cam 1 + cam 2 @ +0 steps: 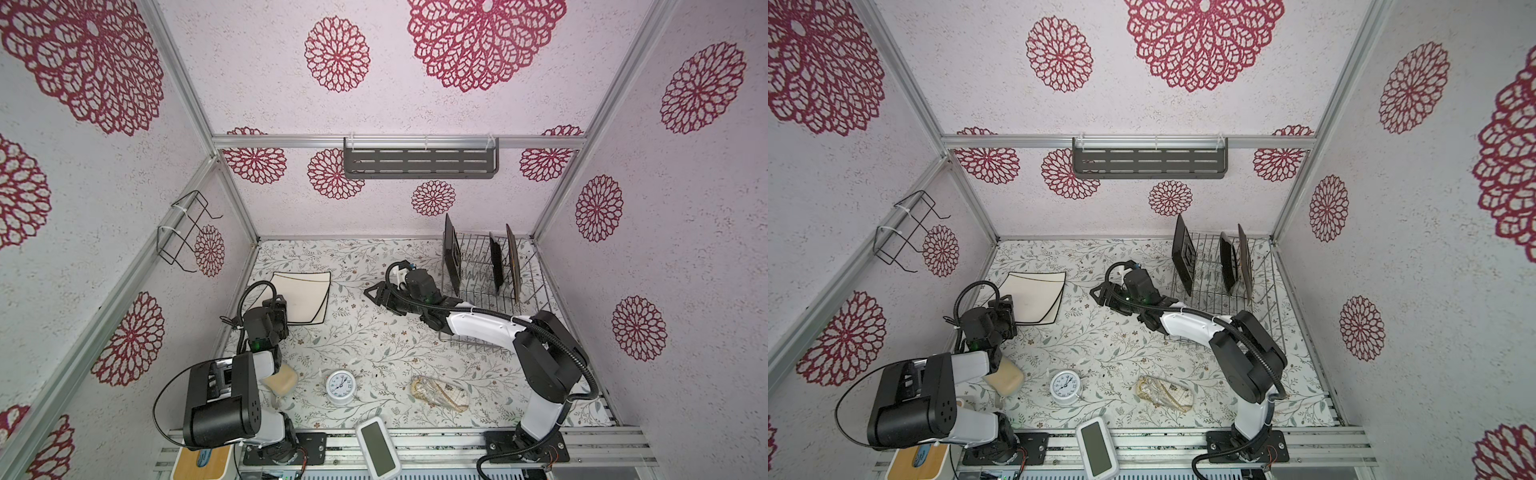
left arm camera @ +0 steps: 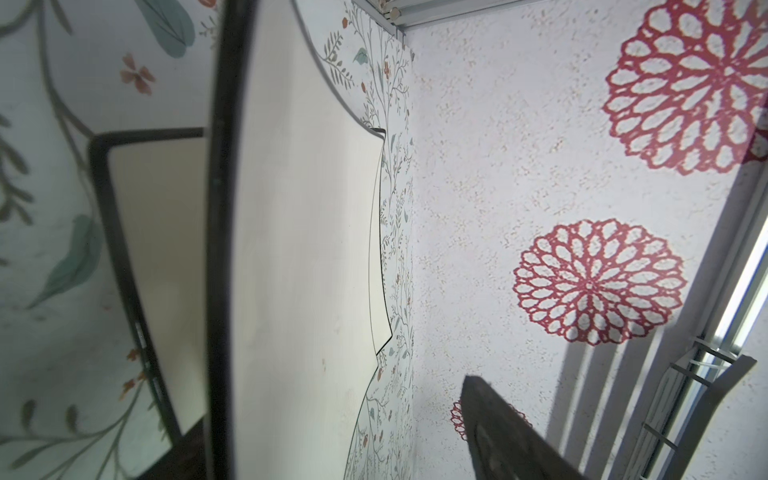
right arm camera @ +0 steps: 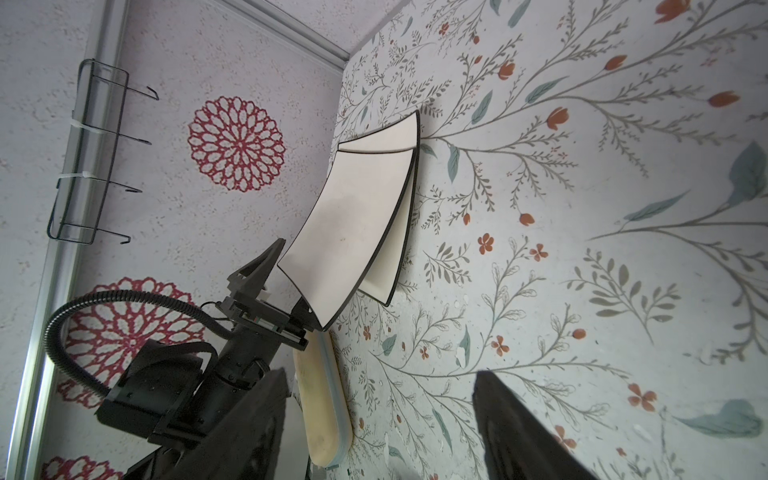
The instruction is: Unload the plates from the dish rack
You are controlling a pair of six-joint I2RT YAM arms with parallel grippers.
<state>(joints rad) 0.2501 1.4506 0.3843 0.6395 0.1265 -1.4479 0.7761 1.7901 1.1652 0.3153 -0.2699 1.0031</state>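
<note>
The dish rack (image 1: pixel 478 266) stands in the table's back right corner, with its far edge close to the back wall and its right edge close to the side wall. Three plates stand on edge in it. A dark square plate (image 1: pixel 452 259) is at the rack's left end, a second dark plate (image 1: pixel 496 266) is further right, and a round brown-rimmed plate (image 1: pixel 514 259) is just beside that one. A run of bare tines separates the two dark plates (the widest gap in the rack). The rack's near half is bare wire, partly under the right arm.

Two white plates (image 1: pixel 303 297) with black rims lie on the table near its left edge. One is skewed on the other, so the lower rim shows along the right side. The left gripper (image 1: pixel 283 302) is at the upper plate's near left corner, jaws spread wide with that corner between them. I cannot tell whether a finger touches the rim.

The right gripper (image 1: pixel 372 294) hovers over the open flowered table (image 1: pixel 365 345) between the white plates and the rack. It points left, with its jaws apart and nothing in them.

Toward the front lie one small alarm clock (image 1: pixel 340 386), one cream oblong object (image 1: pixel 284 380) beside the left arm, and one patterned cream item (image 1: pixel 440 394) too blurred to name. One white digital display (image 1: pixel 378 448) sits on the front rail. One black wire holder (image 1: pixel 183 232) hangs on the left wall, and one grey slotted shelf (image 1: pixel 419 163) on the back wall.
</note>
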